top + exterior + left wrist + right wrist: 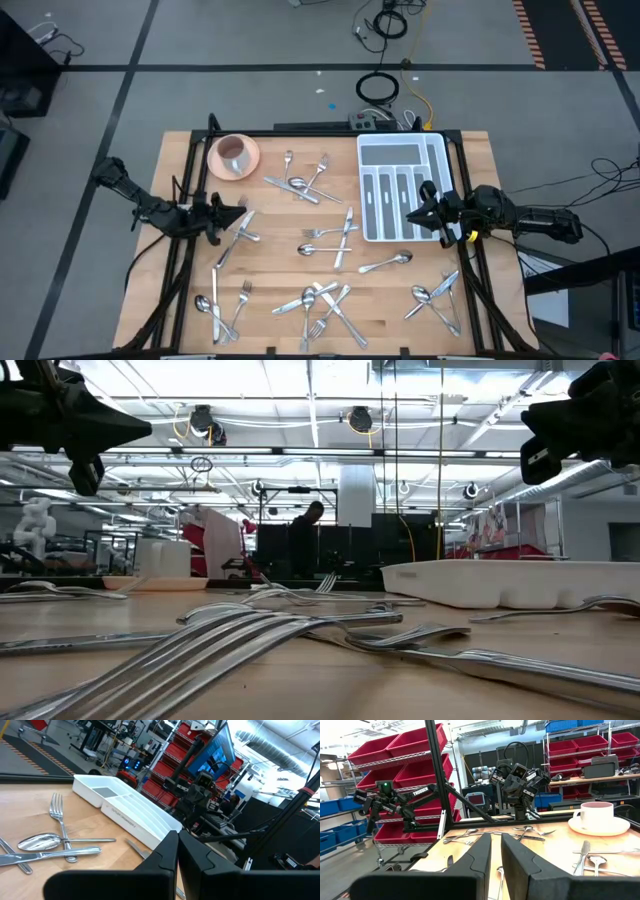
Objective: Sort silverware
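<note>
**Both arms raised, silverware loose on the desk**

From the low camera most pieces blur into foreground streaks; only fork tines and the tray's (510, 582) side wall read clearly, and both end effectors are cut off at the top corners.

The overhead camera alone gives the layout. The silverware (325, 235) lies scattered over the desk (185, 160), with clusters at the centre, toward 6 o'clock, and toward 4 and 8 o'clock. The tray (402, 188) sits toward 2 o'clock; nothing lies in its visible slots. A pink plate with a cup (234, 155) sits toward 10 o'clock.

The left end effector (243, 217) hangs at 9 o'clock, the right end effector (412, 218) at 3 o'clock over the tray's near corner. The wrist cameras show each pair of fingers nearly pressed together, holding nothing.

Bare wood stays open along the 12 o'clock edge.
</note>
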Robot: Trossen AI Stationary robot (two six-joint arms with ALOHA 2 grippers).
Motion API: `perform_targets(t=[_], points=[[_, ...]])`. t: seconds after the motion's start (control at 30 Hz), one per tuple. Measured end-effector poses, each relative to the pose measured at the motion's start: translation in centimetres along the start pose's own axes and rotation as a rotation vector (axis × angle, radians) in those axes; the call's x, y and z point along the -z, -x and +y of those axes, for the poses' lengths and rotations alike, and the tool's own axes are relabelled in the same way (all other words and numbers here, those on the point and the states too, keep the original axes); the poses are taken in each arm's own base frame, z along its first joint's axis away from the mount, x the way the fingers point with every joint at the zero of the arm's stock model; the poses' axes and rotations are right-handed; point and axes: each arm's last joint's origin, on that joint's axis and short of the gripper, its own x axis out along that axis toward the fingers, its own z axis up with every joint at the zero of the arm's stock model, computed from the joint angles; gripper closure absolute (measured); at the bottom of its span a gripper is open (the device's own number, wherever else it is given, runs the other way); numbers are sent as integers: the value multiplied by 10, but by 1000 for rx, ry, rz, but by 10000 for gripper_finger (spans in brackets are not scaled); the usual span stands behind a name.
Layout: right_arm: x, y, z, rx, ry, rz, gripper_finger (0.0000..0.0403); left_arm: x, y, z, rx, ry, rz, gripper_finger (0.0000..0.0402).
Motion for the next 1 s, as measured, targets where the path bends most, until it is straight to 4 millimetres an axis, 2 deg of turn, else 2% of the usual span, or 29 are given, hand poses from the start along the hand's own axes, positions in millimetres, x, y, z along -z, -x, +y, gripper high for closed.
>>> perform_targets(t=[0.13, 0.3, 0.53, 0.67, 0.93, 1.0], points=[[0, 0, 0, 1, 0, -1, 369, 0, 0, 0, 0, 0, 0, 387], [-2, 0, -2, 88, -4, -40, 369, 0, 0, 0, 0, 0, 0, 387], [-3, 0, -2, 87, -272, -54, 369, 1, 0, 0, -2, -6, 5, 387], [-4, 0, -2, 88, -311, -67, 369, 1, 0, 0, -3, -7, 4, 387], [-20, 2, -1, 108, -391, -271, 369, 1, 0, 0, -4, -9, 3, 387], [-22, 3, -1, 116, -419, -297, 369, 0, 0, 1, -32, -72, -13, 387]])
